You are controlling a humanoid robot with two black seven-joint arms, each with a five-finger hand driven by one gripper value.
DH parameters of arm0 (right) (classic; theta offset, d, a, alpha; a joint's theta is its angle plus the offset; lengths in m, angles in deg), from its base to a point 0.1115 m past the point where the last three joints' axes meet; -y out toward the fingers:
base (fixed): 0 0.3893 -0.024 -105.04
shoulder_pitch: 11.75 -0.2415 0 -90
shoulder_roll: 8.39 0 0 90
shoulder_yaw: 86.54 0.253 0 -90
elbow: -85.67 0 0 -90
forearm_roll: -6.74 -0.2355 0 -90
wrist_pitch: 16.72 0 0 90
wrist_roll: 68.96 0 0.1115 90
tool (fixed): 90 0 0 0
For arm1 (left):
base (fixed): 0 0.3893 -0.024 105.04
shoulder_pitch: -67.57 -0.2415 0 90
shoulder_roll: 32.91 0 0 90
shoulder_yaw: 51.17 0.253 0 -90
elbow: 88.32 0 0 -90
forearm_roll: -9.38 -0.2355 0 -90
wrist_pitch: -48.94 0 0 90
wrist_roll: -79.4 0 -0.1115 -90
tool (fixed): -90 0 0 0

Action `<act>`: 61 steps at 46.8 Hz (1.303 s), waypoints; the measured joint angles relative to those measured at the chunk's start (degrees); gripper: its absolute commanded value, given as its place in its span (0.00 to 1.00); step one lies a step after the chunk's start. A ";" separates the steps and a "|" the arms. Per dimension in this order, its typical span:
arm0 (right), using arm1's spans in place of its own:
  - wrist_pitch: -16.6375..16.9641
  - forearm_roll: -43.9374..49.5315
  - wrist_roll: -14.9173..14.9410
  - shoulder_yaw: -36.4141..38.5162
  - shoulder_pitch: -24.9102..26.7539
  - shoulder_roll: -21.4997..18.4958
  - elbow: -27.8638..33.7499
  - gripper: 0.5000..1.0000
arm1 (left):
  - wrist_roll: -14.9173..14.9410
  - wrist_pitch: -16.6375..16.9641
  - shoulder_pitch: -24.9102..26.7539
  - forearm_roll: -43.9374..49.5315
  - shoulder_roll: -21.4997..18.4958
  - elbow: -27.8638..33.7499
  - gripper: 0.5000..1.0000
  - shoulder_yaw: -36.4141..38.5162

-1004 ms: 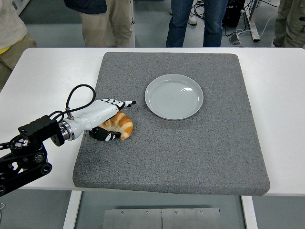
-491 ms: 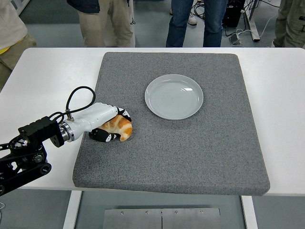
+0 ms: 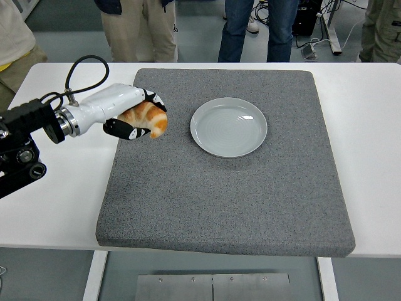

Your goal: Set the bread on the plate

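Over the mat's (image 3: pixel 225 188) left edge, my left hand (image 3: pixel 128 114) holds the bread (image 3: pixel 147 117) with fingers (image 3: pixel 128 133) curled around it, raised off the mat, left of the plate (image 3: pixel 229 126).

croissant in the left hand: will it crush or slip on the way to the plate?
The croissant looks puffy, so probably light and easily dented. The left robot hand wraps it from both sides, so slipping seems unlikely. Its curved shape may rock slightly on the plate.
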 measured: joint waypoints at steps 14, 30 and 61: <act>0.00 0.00 0.00 0.00 0.00 0.00 0.00 1.00 | 0.04 -4.61 6.46 2.94 -2.87 0.80 0.00 -0.07; 0.01 0.00 0.00 0.00 0.00 0.00 0.00 1.00 | 0.14 -9.50 13.04 5.73 -3.39 0.71 0.00 0.02; 0.01 0.00 0.00 -0.03 0.00 0.00 0.00 1.00 | 0.58 -13.39 23.20 7.15 -1.34 -0.42 0.00 0.63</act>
